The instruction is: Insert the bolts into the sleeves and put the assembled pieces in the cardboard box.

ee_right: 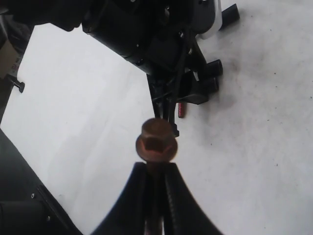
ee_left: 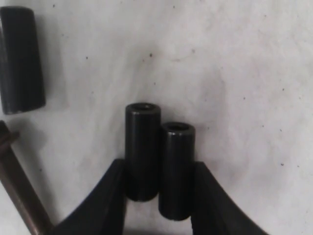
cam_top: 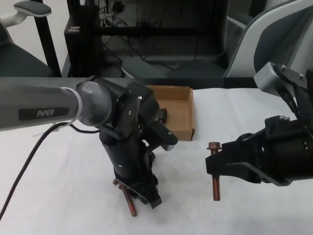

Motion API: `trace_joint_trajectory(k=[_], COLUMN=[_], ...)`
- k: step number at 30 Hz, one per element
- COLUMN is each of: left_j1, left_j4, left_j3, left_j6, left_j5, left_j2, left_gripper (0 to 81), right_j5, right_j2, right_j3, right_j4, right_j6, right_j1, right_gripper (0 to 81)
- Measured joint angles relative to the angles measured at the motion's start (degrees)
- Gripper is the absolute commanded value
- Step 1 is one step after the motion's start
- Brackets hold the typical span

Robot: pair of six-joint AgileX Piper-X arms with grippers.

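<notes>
**Bolt held upright at the right, two sleeves caught together at the left**

*High view.* The right gripper (cam_top: 214,166) pinches a copper-coloured bolt (cam_top: 214,177) by its upper shank. The flanged head sits above the fingers and the threaded end hangs clear of the bench (cam_top: 58,196). The left gripper (cam_top: 144,193) is down at the bench surface, over loose bolts (cam_top: 129,201). The cardboard box (cam_top: 188,115) stands behind the two arms, well apart from the held bolt.

*Left wrist view.* The left gripper (ee_left: 159,169) has its fingers closed against a pair of sleeves (ee_left: 146,147) lying side by side and touching, open bores visible to the camera. A third sleeve (ee_left: 22,58) lies apart, and a loose bolt (ee_left: 19,196) lies near one finger. The sleeves are probably stiff, smooth metal cylinders, small but dense. On a round, slick surface they are likely to roll or squirt out of a flat pinch. Two gripped together are probably less secure than one, so a single sleeve taken across its mid-length, bore left free, would be the sounder hold.

*Right wrist view.* The right gripper (ee_right: 155,169) is pressed together on the bolt (ee_right: 156,142) just under the head. The left arm (ee_right: 146,44) stands beyond it. The bolt is judged rigid and light, and its threads give the pads some purchase. Holding it near the head leaves the whole threaded length free for entry, though a long free end may swing off axis if the pinch is loose.
</notes>
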Motion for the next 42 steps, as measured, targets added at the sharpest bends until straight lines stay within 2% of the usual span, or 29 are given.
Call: trace_joint_trajectory(k=[2, 4, 6, 7, 8, 27, 32, 42], left_j1=[-0.08, -0.14, -0.14, -0.14, -0.14, -0.46, -0.73, -4.63], left_j4=[-0.04, -0.04, -0.04, -0.16, -0.12, 4.65, 7.03, 11.08], left_j3=[0.0, 0.0, 0.0, 0.0, 0.0, -4.77, -6.31, -6.44], left_j6=[0.0, 0.0, 0.0, 0.0, 0.0, 0.0, 0.0, -0.3], left_j5=[-0.38, -0.4, -0.47, -0.57, -0.54, -1.86, -1.92, -1.92], left_j2=[0.0, 0.0, 0.0, 0.0, 0.0, 0.0, 0.0, 0.0], left_gripper=[16.7, 30.7, 50.4, 57.0, 59.1, 57.4, 53.2, 53.2], right_j5=[0.0, 0.0, 0.0, 0.0, 0.0, 0.0, 0.0, 0.0], right_j2=[0.0, 0.0, 0.0, 0.0, 0.0, 0.0, 0.0, 0.0], right_j3=[0.0, 0.0, 0.0, 0.0, 0.0, 0.0, 0.0, 0.0], right_j4=[0.0, 0.0, 0.0, 0.0, 0.0, 0.0, 0.0, 0.0], right_j6=[0.0, 0.0, 0.0, 0.0, 0.0, 0.0, 0.0, 0.0], right_j1=[0.0, 0.0, 0.0, 0.0, 0.0, 0.0, 0.0, 0.0], right_gripper=[0.6, 0.6, 0.6, 0.6, 0.6, 0.6, 0.6, 0.6])
